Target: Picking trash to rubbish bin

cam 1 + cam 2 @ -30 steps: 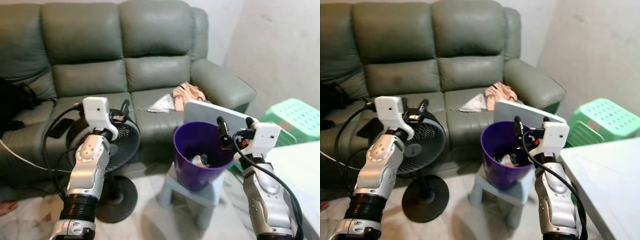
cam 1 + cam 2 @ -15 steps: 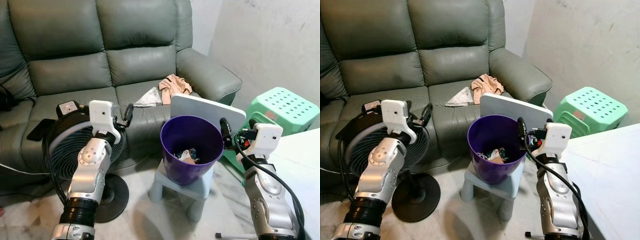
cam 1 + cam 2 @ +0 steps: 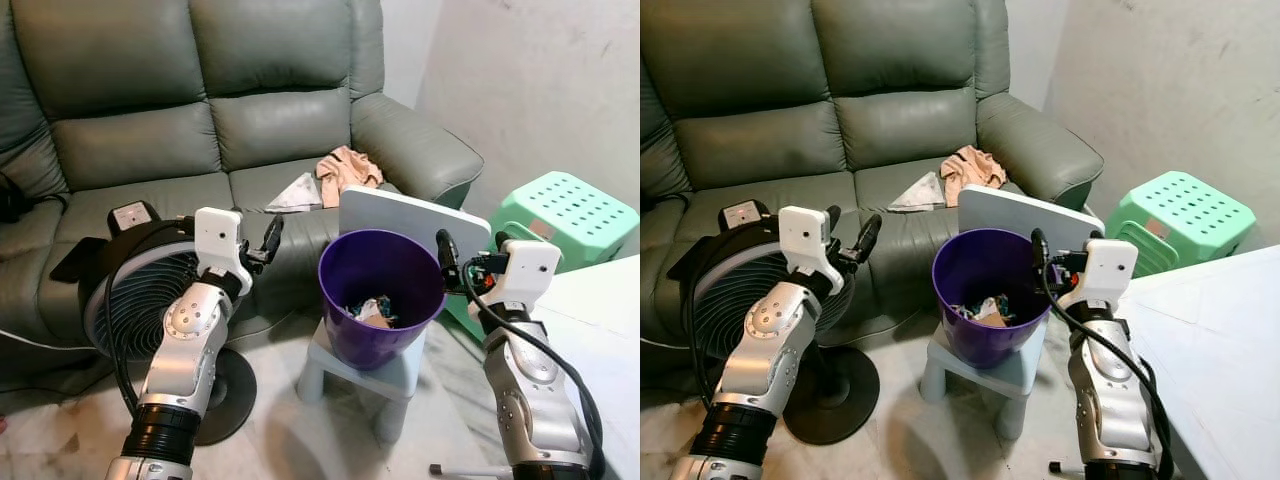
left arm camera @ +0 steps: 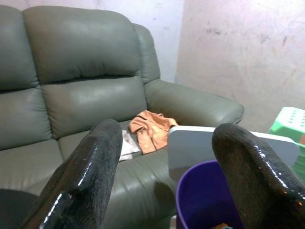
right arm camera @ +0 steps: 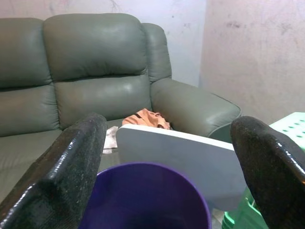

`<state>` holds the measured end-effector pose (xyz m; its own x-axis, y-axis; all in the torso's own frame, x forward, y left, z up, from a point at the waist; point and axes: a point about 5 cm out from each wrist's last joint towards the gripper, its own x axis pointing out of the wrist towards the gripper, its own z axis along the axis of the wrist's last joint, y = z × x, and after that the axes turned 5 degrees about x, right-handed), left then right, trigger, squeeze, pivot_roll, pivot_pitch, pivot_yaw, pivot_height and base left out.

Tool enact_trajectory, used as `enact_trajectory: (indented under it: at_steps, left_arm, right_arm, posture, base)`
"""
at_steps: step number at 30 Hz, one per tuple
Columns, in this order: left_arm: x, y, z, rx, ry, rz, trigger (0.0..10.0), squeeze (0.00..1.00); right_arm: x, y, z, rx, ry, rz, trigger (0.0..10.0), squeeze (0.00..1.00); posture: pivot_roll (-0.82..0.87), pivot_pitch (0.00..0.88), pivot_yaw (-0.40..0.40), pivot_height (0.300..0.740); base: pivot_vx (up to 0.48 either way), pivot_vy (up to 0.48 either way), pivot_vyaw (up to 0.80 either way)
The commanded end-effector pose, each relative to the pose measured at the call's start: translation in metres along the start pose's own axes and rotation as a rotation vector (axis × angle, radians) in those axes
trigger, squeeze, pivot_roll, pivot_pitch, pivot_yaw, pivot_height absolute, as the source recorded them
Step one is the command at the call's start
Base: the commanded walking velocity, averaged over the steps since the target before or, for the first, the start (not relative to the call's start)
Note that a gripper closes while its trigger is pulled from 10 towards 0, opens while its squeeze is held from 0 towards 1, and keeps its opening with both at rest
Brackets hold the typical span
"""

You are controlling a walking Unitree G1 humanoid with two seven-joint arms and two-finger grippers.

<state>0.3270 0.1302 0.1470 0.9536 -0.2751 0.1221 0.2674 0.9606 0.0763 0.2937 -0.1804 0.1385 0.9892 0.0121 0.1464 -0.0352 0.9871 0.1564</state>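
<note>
A purple rubbish bin [image 3: 382, 300] stands on a small pale stool [image 3: 365, 365] in front of the sofa, with crumpled trash [image 3: 368, 309] at its bottom. On the sofa seat behind it lie a white scrap of paper [image 3: 298, 193] and an orange cloth [image 3: 347, 167]. My left gripper [image 3: 852, 226] is raised to the left of the bin, open and empty, in front of the fan. My right gripper [image 3: 468, 258] is at the bin's right rim, open with nothing between its fingers.
A white board [image 3: 412, 218] leans behind the bin. A black floor fan [image 3: 125, 300] stands at the left under my left arm. A green plastic stool [image 3: 566, 205] is by the wall on the right, and a white table edge [image 3: 612, 320] is beside my right arm.
The camera turned right and closer to the bin over the second. My left gripper has since shifted a little toward the bin; the right arm has moved a little too.
</note>
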Motion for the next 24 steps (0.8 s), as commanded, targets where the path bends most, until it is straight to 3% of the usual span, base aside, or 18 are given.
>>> enact_trajectory:
  at_steps: [1,24]
  left_arm:
    - [0.0026,-0.0009,0.0049,0.003,-0.014,-0.012,10.0,0.0]
    - [0.0057,-0.0015,0.0051,-0.032,-0.006,-0.005,10.0,0.0]
  right_arm:
    - [-0.0014,-0.0014,-0.0009,0.003,0.01,-0.016,10.0,0.0]
    - [-0.0027,-0.0009,-0.0025,-0.001,0.014,-0.026,10.0,0.0]
  posture:
    - [-0.03,0.035,-0.014,0.74]
    - [-0.03,0.028,-0.008,0.74]
  base:
    - [0.0,0.0,-0.64]
    - [0.0,0.012,-0.64]
